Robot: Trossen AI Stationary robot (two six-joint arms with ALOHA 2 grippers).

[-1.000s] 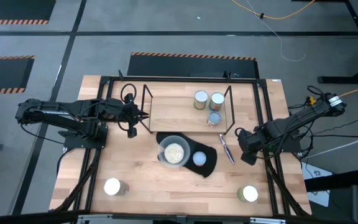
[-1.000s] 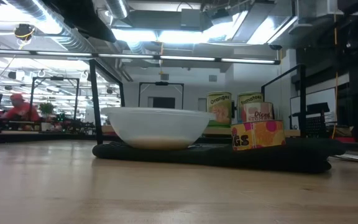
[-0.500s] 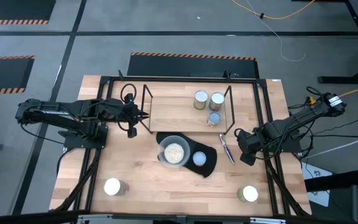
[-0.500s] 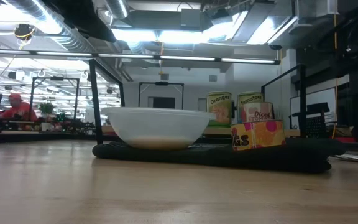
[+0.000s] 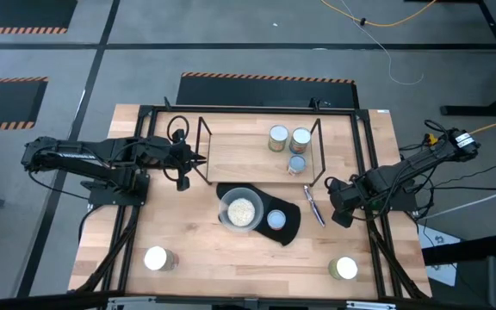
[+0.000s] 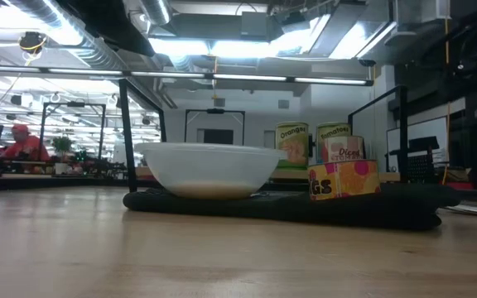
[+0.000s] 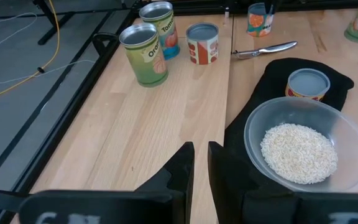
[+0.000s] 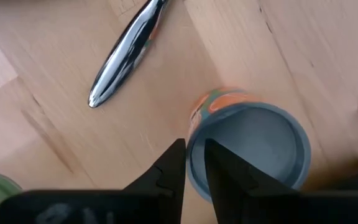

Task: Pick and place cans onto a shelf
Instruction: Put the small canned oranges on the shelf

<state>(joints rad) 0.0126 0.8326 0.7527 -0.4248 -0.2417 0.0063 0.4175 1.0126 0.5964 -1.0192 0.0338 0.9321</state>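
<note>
Cans (image 5: pixel 288 145): three on shelf (image 5: pixel 231 155), silver tops, two green-yellow labels, one red-and-white.

So the shelf (image 5: pixel 261 152) sits toward the table's (image 5: pixel 188 245) back edge, with three cans (image 5: pixel 289 146) bunched at its right end. Right in front of it is a mat (image 5: pixel 291 226) holding a bowl (image 5: pixel 241 209) on the left and a can (image 5: pixel 275 220) on the right. One more can sits at each front corner, left (image 5: pixel 156 258) and right (image 5: pixel 345 269). A utensil (image 5: pixel 314 205) lies just right of the mat.
</note>
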